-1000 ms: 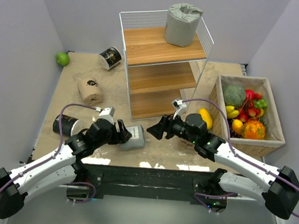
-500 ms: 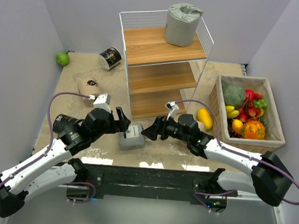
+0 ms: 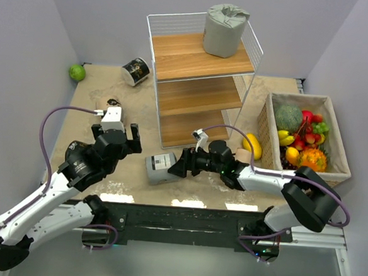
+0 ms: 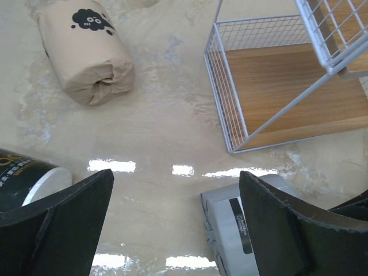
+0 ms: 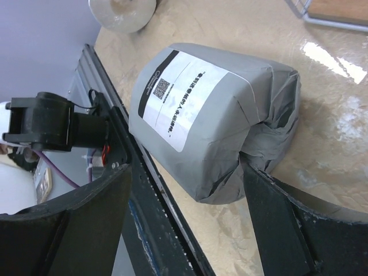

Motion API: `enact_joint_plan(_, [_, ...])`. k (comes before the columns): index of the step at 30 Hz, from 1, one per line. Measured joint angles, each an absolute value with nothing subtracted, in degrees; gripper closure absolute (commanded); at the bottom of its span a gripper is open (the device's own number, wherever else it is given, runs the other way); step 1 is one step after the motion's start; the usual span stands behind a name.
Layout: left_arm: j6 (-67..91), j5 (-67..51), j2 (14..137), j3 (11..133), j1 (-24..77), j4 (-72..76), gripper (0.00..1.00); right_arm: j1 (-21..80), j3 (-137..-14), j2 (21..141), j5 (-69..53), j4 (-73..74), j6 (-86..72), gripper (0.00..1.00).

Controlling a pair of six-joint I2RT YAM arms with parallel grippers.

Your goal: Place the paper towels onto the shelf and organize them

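**Q:** Containers first. What holds what?

**A:** Shelf: 3 wood boards in a thin white wire frame. The top board carries the upright grey roll, wrap twisted shut at its crown. Basket: beige, woven, rectangular, at the right, w/ mixed fruit inside. A yellow fruit lies outside, just beside its wall.

**Q:** Rolls on the table?

**A:** All lie on their sides. The lying grey roll is in front of the shelf, in smooth plastic w/ a white label and a crimped end. The beige roll, w/ a dark cartoon print, is left of the shelf. The far black roll, gold print, is near the back. The near black roll shows at the edge of your left wrist view.

**Q:** Grippers?

**A:** Your right gripper: jaws apart, astride the lying grey roll's crimped end. Can't tell whether the pads touch the wrap. Your left gripper: jaws wide apart, nothing btwn them, over bare table.
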State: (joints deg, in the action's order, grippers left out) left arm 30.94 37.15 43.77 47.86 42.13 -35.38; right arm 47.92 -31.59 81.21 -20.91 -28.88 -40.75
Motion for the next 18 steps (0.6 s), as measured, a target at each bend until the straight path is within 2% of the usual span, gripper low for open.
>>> enact_joint_plan(13, [27.9,39.5,39.1,46.2,42.1,-35.4,0.04,48.0,-34.5,90.1,-26.9,-36.9,-39.6,0.24])
enact_joint_plan(18, [27.8,39.8,39.5,46.2,42.1,-35.5,0.04,48.1,-35.2,93.6,-28.6,-39.7,-39.6,0.23])
